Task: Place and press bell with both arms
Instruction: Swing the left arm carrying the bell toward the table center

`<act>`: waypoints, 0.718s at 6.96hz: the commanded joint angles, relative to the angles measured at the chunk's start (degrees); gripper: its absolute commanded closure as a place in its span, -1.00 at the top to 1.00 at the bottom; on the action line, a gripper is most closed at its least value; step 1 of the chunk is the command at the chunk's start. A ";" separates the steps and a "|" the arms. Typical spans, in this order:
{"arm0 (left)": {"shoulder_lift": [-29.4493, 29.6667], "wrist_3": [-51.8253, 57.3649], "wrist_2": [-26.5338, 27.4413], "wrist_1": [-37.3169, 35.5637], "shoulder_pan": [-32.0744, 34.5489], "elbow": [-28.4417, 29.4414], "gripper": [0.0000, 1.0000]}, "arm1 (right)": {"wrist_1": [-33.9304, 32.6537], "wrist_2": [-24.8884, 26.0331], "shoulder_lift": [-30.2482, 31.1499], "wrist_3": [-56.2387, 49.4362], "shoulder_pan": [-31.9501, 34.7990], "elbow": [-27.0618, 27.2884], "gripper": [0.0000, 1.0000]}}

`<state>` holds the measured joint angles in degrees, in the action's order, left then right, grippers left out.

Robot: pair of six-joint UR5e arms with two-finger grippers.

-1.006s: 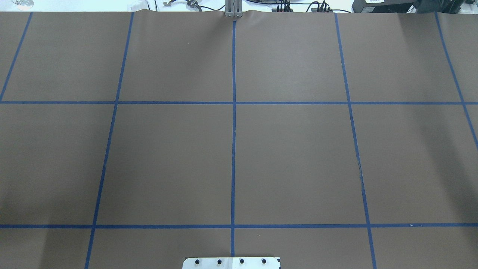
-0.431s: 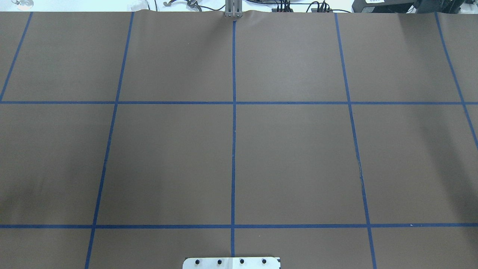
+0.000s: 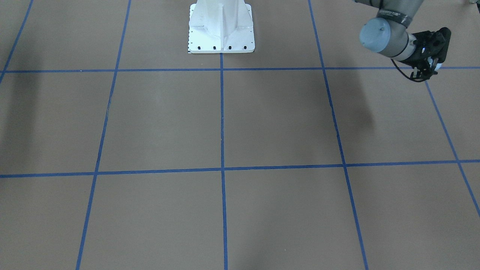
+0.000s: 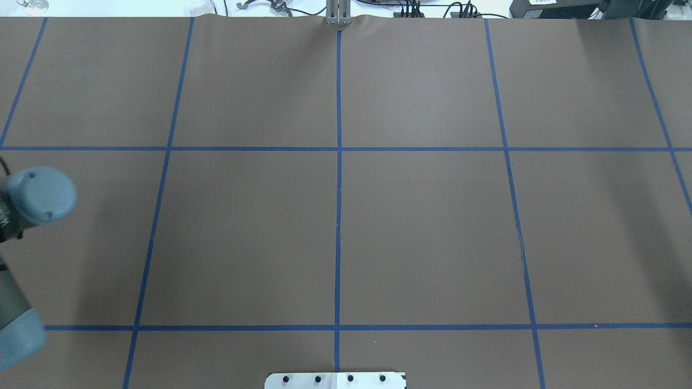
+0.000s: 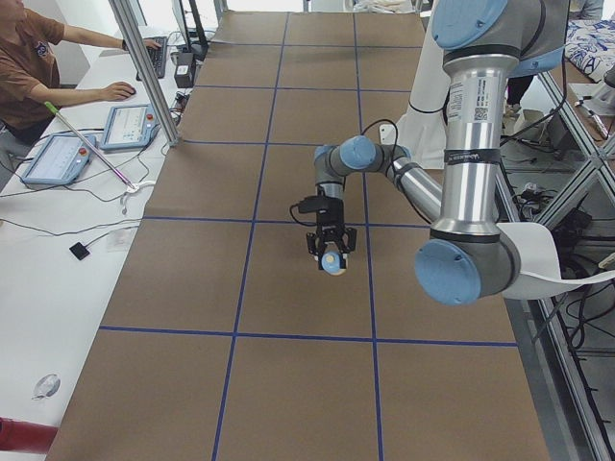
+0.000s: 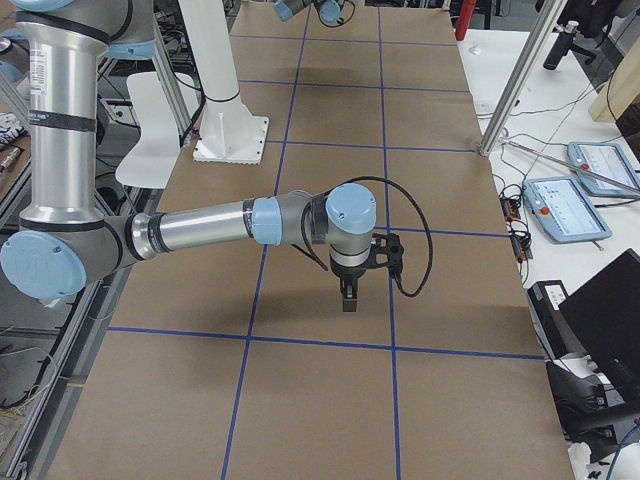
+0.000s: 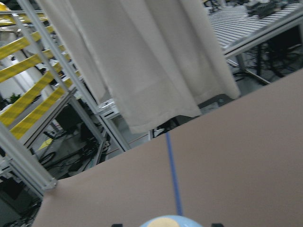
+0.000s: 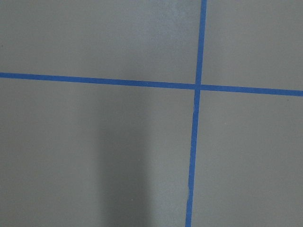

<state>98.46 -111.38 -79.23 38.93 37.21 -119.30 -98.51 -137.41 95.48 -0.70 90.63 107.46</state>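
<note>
The bell [image 5: 332,262] is a light-blue dome with a cream button. My left gripper [image 5: 332,252] is shut on it and holds it above the brown table, near the table's left end. The left wrist view shows the bell's top [image 7: 165,221] at the bottom edge, between dark finger tips. The left gripper [image 3: 429,69] also shows at the top right of the front-facing view. In the overhead view only part of the left arm, with two blue joint caps [image 4: 42,194], shows. My right gripper [image 6: 348,292] points down over the table near the right end. I cannot tell whether it is open or shut.
The white pedestal [image 3: 221,26] stands at the table's robot side. Blue tape lines [image 4: 338,216] divide the brown mat into squares. A side bench holds tablets [image 5: 135,125], cables and an aluminium post [image 5: 144,67], and an operator [image 5: 29,58] sits there.
The left arm's wrist joint has come into the overhead view at its left edge. Earlier no arm showed there.
</note>
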 commanded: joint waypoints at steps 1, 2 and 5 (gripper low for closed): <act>18.89 13.84 7.65 0.17 2.16 4.85 -1.00 | -0.02 0.04 -0.30 0.26 -0.01 -0.67 1.00; 22.87 17.73 9.77 7.32 1.81 4.86 -1.00 | -0.02 -0.05 -0.39 0.26 -0.19 -0.67 1.00; 23.44 28.03 15.14 42.79 -1.87 15.10 -1.00 | -0.02 -0.84 -0.39 0.26 -0.19 -0.76 1.00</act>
<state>121.67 -86.83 -65.69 68.22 36.52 -108.88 -98.58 -137.87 95.11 -0.44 90.45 106.77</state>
